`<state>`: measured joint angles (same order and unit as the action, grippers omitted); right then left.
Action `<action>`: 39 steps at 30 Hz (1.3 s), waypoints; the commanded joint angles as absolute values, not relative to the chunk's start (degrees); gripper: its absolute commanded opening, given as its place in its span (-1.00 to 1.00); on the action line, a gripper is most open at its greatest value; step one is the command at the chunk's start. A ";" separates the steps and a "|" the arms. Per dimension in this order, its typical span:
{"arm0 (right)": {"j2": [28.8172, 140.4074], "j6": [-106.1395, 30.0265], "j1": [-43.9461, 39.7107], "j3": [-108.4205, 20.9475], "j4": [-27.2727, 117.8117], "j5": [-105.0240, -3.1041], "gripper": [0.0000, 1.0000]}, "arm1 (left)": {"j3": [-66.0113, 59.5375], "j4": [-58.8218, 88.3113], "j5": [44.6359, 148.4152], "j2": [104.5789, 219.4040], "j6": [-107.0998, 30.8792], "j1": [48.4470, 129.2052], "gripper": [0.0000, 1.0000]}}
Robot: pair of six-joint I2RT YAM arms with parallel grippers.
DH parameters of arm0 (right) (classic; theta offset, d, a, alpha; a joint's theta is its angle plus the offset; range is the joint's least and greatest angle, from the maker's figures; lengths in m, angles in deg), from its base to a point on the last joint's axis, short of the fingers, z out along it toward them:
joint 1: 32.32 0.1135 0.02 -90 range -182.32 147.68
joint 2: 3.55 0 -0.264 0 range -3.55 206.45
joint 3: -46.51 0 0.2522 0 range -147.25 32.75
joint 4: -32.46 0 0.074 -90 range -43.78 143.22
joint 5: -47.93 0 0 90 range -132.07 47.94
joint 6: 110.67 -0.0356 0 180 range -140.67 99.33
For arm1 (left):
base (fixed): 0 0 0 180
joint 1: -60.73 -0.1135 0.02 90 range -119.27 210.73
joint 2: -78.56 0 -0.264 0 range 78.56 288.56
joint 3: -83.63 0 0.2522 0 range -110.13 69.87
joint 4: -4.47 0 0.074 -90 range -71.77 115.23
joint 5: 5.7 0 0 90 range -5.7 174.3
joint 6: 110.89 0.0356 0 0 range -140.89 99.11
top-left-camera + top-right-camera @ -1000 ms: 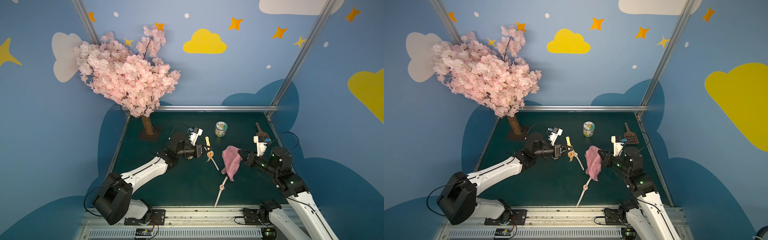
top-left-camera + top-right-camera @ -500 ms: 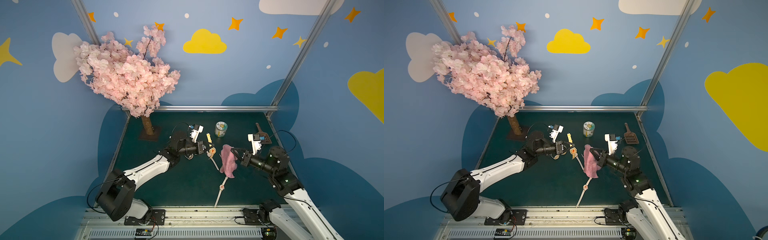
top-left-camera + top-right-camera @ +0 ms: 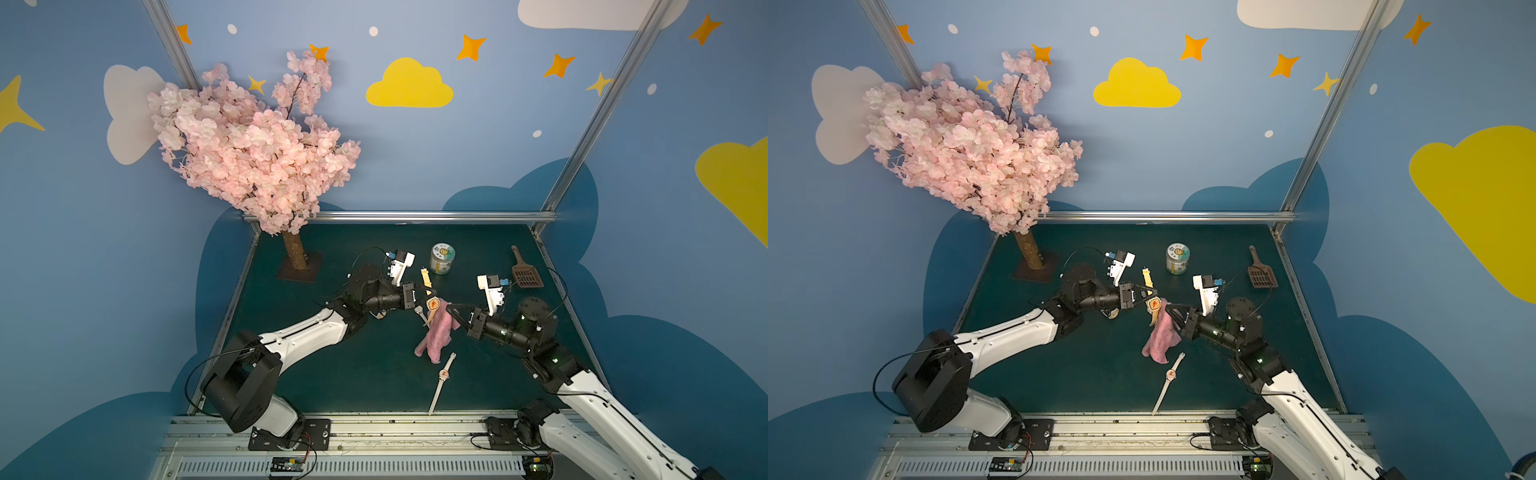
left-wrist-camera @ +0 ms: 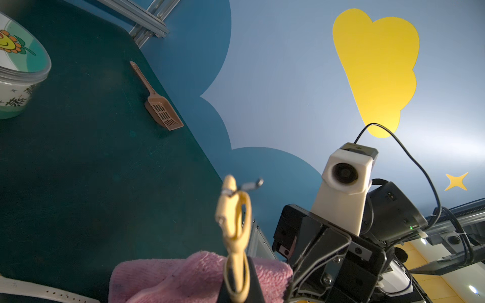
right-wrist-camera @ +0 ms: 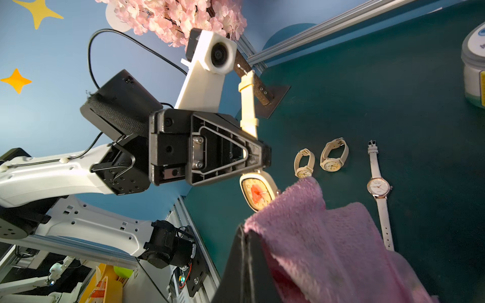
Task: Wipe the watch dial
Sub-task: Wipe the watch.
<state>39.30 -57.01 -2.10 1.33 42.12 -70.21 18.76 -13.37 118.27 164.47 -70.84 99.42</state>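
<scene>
Before the round green-lidded jar (image 3: 442, 258): cream-strapped watch (image 3: 425, 277), squarish orange dial (image 5: 256, 192), aloft.
Left gripper (image 3: 420, 297): clamped on its strap.
Right gripper (image 3: 451, 310): clenched on fluffy pink cloth (image 3: 436, 334) touching the dial.
Wipe: light strokes, lest the strap twist.

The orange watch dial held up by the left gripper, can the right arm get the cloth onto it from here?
Probably yes. The left gripper holds the watch by its strap, its dial facing the right gripper, whose pink cloth overlaps the dial's edge in the right wrist view; nothing stands between.
</scene>
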 commanded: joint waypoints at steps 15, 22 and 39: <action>47.13 -58.06 6.68 -1.30 37.76 -58.67 -1.00 | 21.35 -18.94 117.88 162.66 -72.30 101.32 -0.94; 49.57 -58.07 8.76 -0.40 33.14 -61.07 -1.00 | 21.35 -18.95 118.13 162.44 -72.31 101.31 -0.94; 45.69 -58.39 9.24 0.52 36.84 -52.71 -1.00 | 22.94 -19.04 117.78 161.81 -72.97 101.51 -0.94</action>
